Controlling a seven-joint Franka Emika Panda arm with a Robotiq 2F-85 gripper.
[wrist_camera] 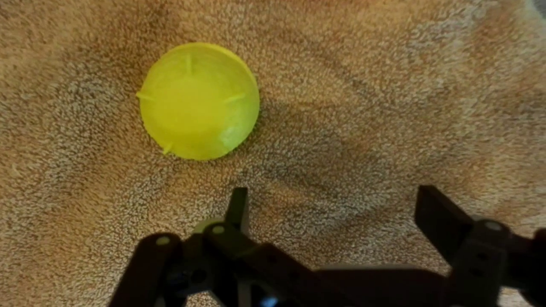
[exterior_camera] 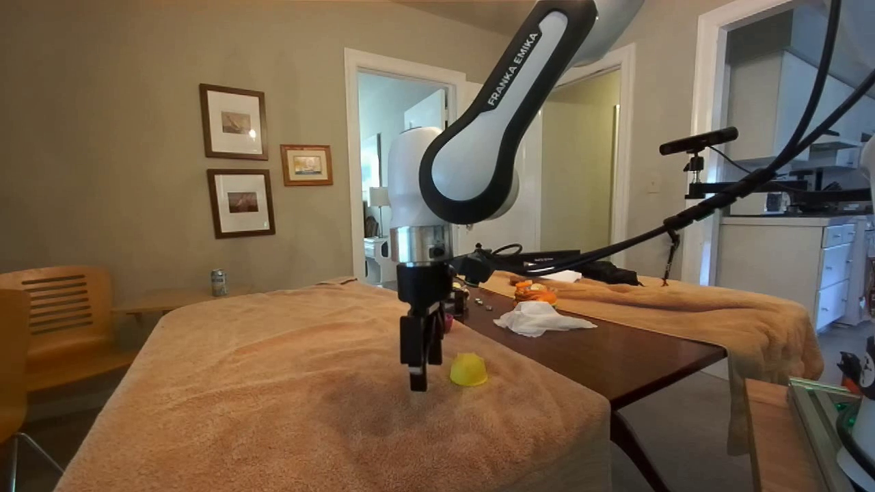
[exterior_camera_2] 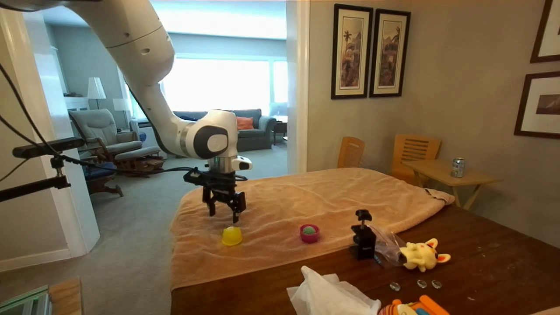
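Note:
My gripper (wrist_camera: pixel 332 189) points down over a tan towel (exterior_camera: pixel 294 383), its fingers spread wide with only towel visible between them. A yellow cup (wrist_camera: pixel 198 102) sits bottom-up on the towel, ahead and to the left of the jaws in the wrist view. Both exterior views show this cup close beside the gripper (exterior_camera_2: pixel 224 216) and lower than its fingertips, apart from them. Farther along the towel stands a small pink cup (exterior_camera_2: pixel 310 238) with a green ball (exterior_camera_2: pixel 308 229) in it. In an exterior view the pink cup (exterior_camera: pixel 448 323) is partly hidden behind the gripper.
On the dark wooden table (exterior_camera_2: pixel 262 293) beside the towel are a black clamp (exterior_camera_2: pixel 364 243), a yellow plush toy (exterior_camera_2: pixel 422 256), a crumpled white cloth (exterior_camera_2: pixel 330 293), several clear glass pieces and an orange toy (exterior_camera_2: pixel 415 307). A can (exterior_camera_2: pixel 458 167) stands on a side table.

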